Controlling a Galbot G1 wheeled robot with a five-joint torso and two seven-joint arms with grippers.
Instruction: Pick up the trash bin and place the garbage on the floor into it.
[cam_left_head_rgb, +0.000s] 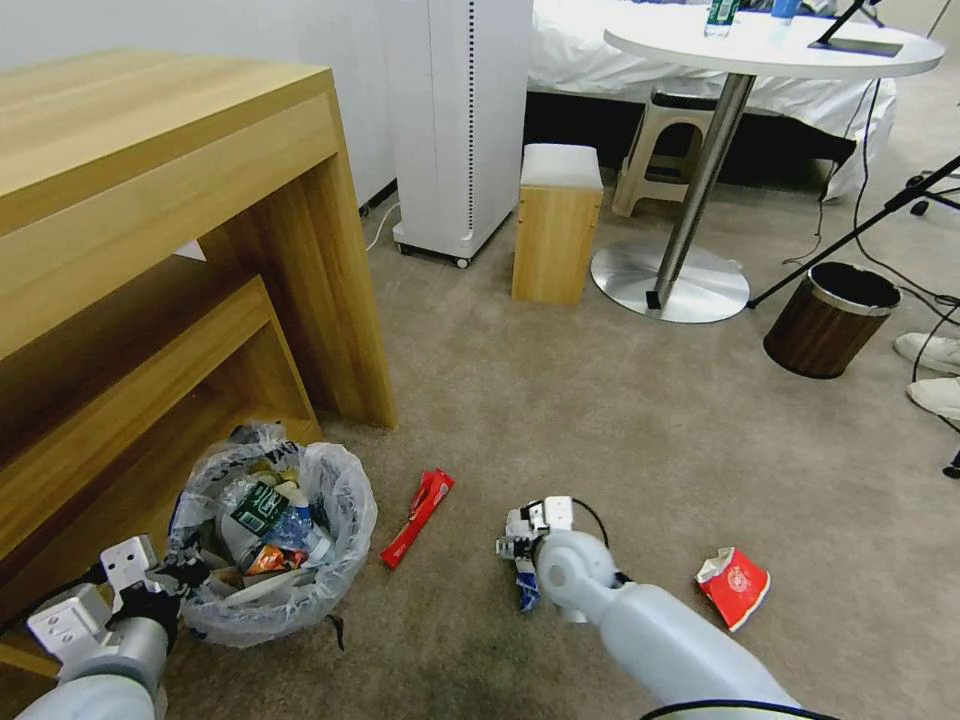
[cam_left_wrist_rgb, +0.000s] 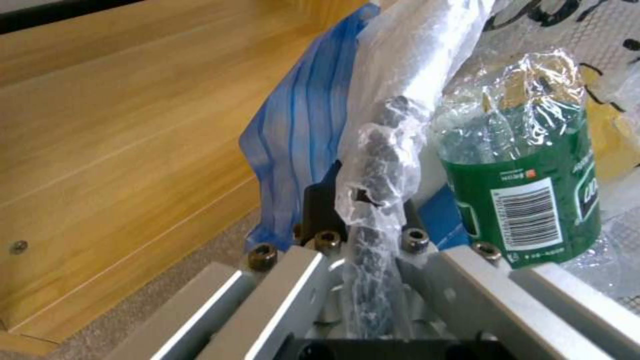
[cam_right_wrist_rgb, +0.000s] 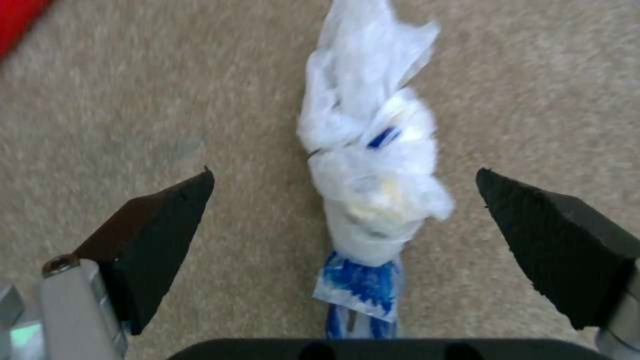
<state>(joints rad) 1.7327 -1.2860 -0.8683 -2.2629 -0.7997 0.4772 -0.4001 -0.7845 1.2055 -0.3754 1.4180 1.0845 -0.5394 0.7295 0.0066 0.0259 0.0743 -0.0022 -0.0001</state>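
Head view: right claw (cam_left_head_rgb: 522, 545) was down at the floor (cam_left_head_rgb: 600, 420), right over the blue-white wrapper (cam_left_head_rgb: 526, 590). The arm's wrist housing covered most of the wrapper, so only its lower blue end showed. The trash bin (cam_left_head_rgb: 270, 540) sat well to the robot's left beside the wooden table (cam_left_head_rgb: 150, 200), with the left claw (cam_left_head_rgb: 175, 578) at its near rim. The long red packet (cam_left_head_rgb: 418, 517) lay between bin and right claw; the crushed red-white cup (cam_left_head_rgb: 734, 586) lay further right. The right arm was clearly the nearer one to the wrapper, packet and cup.

Left wrist view: left claw (cam_left_wrist_rgb: 373, 235) was pinching the bin's rim, with the bag liner (cam_left_wrist_rgb: 400, 90) bunched up between its pads. The rim itself was mostly hidden under plastic. The green bottle (cam_left_wrist_rgb: 527, 210) was inside the bin, just beside the pinch.

Right wrist view: right claw (cam_right_wrist_rgb: 347, 240) was spread wide, with the wrapper (cam_right_wrist_rgb: 370, 190) centred between the pads and touching neither. Its long axis ran straight away from the claw, square to the closing line, so a plain close should catch it across the narrow way. Its near end was cut off by the claw body. I couldn't judge the height above the carpet from here, so whether the pads were low enough was unclear.
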